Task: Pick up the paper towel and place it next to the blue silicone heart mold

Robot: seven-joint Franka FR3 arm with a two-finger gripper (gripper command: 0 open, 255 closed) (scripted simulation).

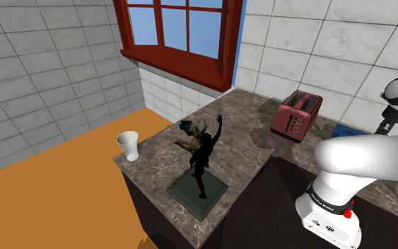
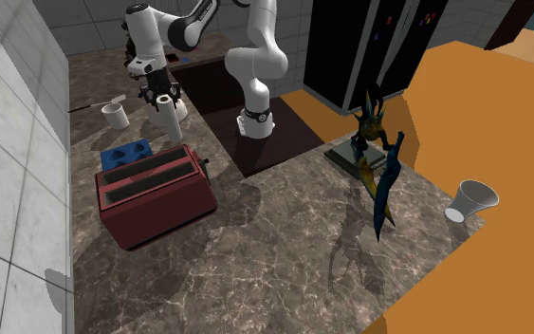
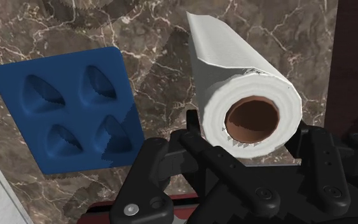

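I see a matt, faintly textured white paper towel (image 3: pixel 228 57), a smooth matt blue mold (image 3: pixel 69 108), a polished veined stone bench (image 3: pixel 145 25).

Kitchen corner. Walls (image 1: pixel 42 71) of large grey-white tiles met behind a dark brown marbled counter (image 1: pixel 250 152). A window (image 1: pixel 179 28) with blue panes in a deep red frame and a jutting red sill stood above the counter's far end. The floor (image 1: pixel 49 198) was plain orange. In the second exterior view a tall black cabinet (image 2: pixel 369 47) rose beyond the counter. Soft shadows lay on the marble.
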